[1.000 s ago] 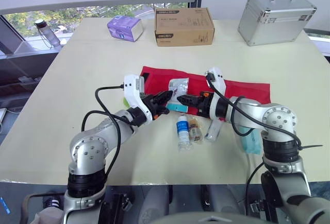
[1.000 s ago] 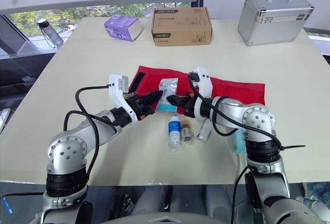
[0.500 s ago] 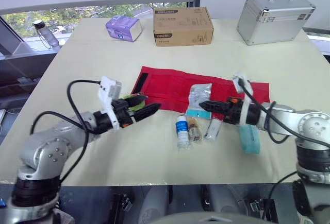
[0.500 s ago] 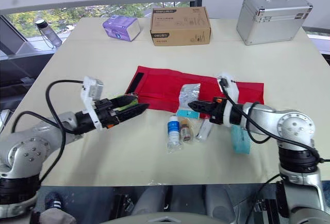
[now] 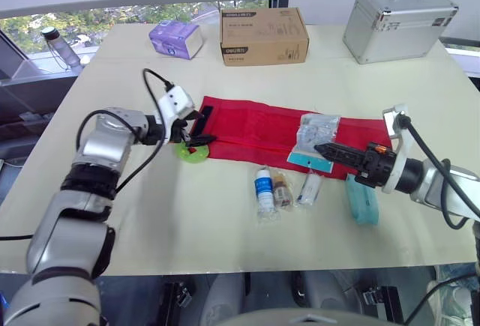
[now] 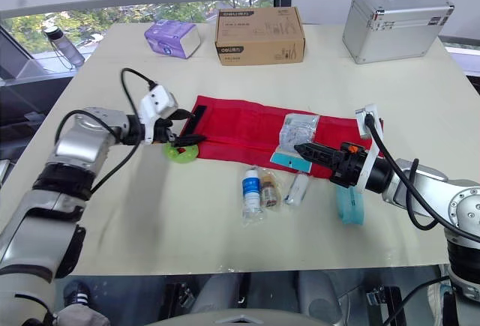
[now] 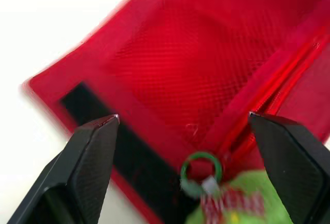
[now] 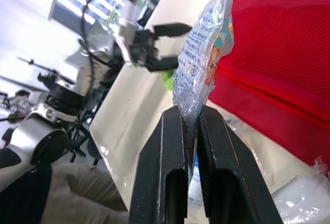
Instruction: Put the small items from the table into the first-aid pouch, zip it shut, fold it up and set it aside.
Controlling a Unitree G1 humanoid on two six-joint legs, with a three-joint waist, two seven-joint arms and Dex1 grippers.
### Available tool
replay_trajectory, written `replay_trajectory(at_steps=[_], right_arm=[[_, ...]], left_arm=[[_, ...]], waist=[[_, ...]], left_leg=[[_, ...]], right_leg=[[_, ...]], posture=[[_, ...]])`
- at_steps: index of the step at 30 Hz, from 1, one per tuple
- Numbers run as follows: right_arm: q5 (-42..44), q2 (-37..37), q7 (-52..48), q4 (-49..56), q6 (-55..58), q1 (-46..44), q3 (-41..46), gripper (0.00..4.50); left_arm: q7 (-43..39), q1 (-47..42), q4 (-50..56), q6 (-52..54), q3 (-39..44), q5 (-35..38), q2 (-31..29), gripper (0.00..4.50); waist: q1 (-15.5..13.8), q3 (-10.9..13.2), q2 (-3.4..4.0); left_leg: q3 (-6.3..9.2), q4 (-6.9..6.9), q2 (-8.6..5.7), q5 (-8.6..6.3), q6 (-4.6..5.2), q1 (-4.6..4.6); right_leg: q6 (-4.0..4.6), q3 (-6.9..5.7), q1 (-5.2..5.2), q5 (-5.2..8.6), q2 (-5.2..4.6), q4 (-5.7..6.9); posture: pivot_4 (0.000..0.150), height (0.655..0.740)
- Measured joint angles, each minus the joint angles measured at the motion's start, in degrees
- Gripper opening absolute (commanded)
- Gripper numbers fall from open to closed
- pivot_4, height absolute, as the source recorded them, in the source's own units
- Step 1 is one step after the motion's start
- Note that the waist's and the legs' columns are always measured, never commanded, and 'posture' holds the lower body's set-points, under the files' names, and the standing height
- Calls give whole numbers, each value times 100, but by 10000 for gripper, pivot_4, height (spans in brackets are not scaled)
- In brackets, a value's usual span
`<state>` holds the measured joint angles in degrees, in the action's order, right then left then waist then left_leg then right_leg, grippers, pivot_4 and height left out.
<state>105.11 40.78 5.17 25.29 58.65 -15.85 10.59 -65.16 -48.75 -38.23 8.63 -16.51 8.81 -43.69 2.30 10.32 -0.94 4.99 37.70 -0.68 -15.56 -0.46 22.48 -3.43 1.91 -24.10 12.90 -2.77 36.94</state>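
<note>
The left claw [image 5: 199,128] is hovering at the left end of the red first-aid pouch [image 5: 255,127], its fingers [image 7: 90,162] spread wide and gripping nothing. They are straddling the pouch's black strip and the green zip ring [image 7: 201,165]. A green disc [image 5: 189,152] is lying just beside that end.

The right claw [image 8: 191,108] is pinching a clear printed packet [image 8: 203,59] by its lower edge, holding it upright over the pouch's right half.

The pouch is lying unfolded and flat in the middle of the worktop [image 5: 187,213]; what it contains cannot be told.

A small bottle [image 5: 263,186], a brown sachet [image 5: 282,191], a slim wrapper [image 5: 308,187] and a teal roll [image 5: 364,204] are sitting between the pouch and the near edge.

A cardboard box [image 5: 264,35], a purple box [image 5: 175,39] and a metal case [image 5: 397,19] are standing along the far edge, well apart from the pouch.
</note>
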Motion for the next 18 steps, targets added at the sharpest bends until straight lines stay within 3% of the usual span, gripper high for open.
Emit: replay_trajectory(at_steps=[4, 10, 14, 18], right_arm=[[113, 112, 60, 207, -265, 147, -78, 0], [208, 298, 102, 360, -539, 326, -87, 0], [260, 388, 102, 417, -651, 381, -93, 0], [314, 455, 95, 474, -719, 480, -97, 0]], left_arm=[[-564, -342, -593, -497, -155, -381, 183, 42698], [-632, -676, -1168, -1250, -149, -870, 442, 42698], [-629, -729, -1340, -1502, -139, -1026, 529, 30306], [-746, -722, -1386, -1555, -88, -1080, 616, 10727]], waist=[[3, 0, -1], [-14, 1, -2], [-19, 1, -3], [-18, 1, -3]], left_leg=[[2, 4, 0, 1, -1, 49], [4, 30, -3, 0, 0, 49], [5, 60, -4, 0, 1, 48], [9, 65, -4, 1, 1, 44]], right_leg=[[0, -6, -49, -1, -2, 15], [-1, -9, -48, -1, -6, 43], [-1, -8, -48, 0, -5, 78], [-1, -7, -46, 0, -2, 92]], posture=[[1500, 7400], [1500, 7400], [1500, 7400], [1500, 7400]])
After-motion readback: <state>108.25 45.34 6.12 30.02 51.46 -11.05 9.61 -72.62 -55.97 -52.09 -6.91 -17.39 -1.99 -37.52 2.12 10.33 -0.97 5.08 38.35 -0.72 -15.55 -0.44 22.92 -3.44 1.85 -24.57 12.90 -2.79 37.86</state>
